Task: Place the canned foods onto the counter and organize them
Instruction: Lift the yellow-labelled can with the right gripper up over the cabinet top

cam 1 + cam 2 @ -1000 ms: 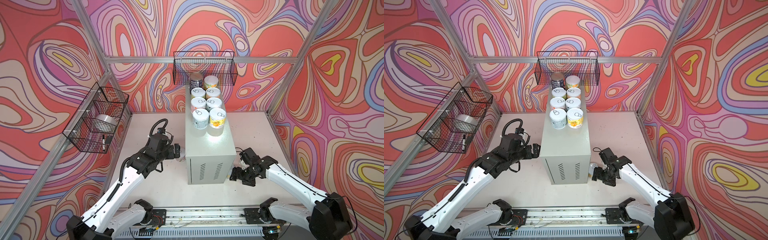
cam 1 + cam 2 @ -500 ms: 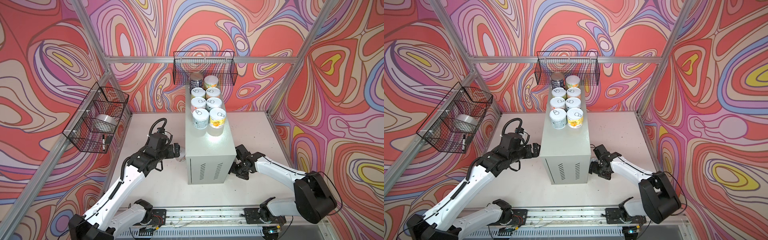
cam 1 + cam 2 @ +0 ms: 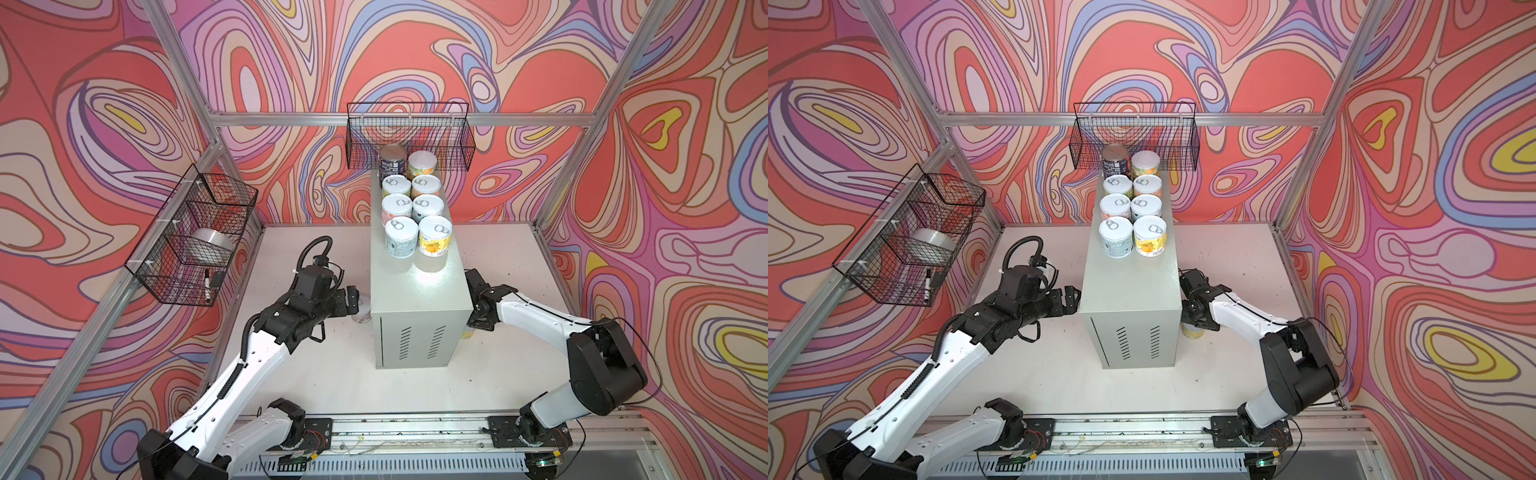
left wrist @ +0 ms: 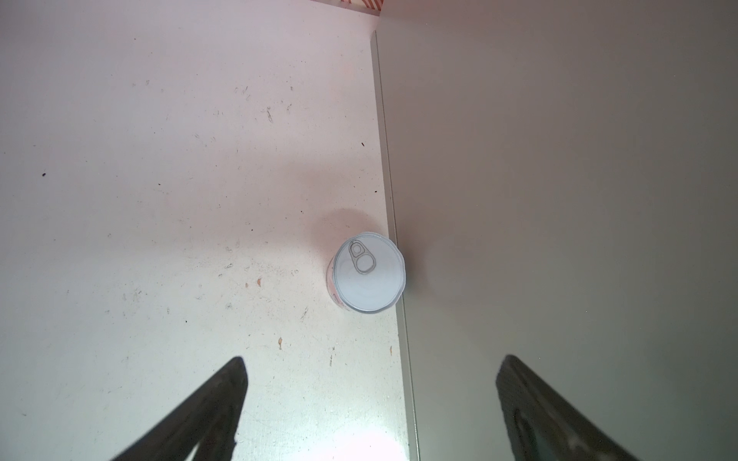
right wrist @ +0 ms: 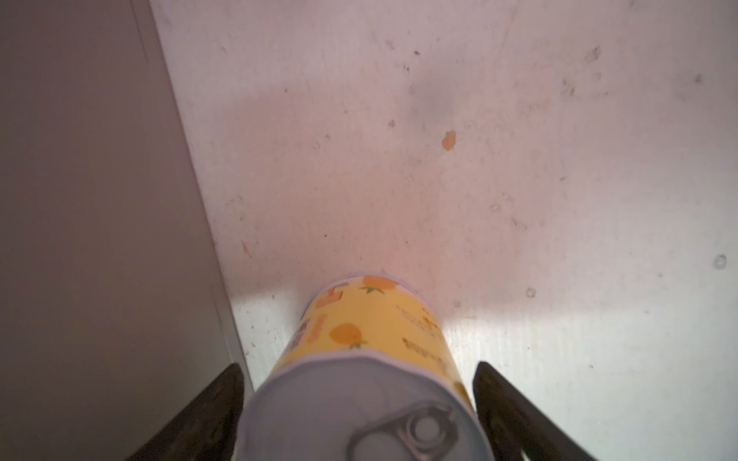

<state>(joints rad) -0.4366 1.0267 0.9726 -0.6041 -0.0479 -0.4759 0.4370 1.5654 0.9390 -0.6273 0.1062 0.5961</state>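
Ten tins in all. Eight upright on the one counter, in four pairs: one dark navy tin and seven pale-topped ones. Two more down on the white tabletop: one pink-labelled tin, one yellow tin. Two black wire baskets, a back basket and a side basket. One silver tape roll, one marker, both in the side basket. Two grippers: left gripper, right gripper.

- Eight cans are standing on the counter (rear half).
- A ninth can is sitting on the tabletop, just left.
- A tenth can is sitting just right.
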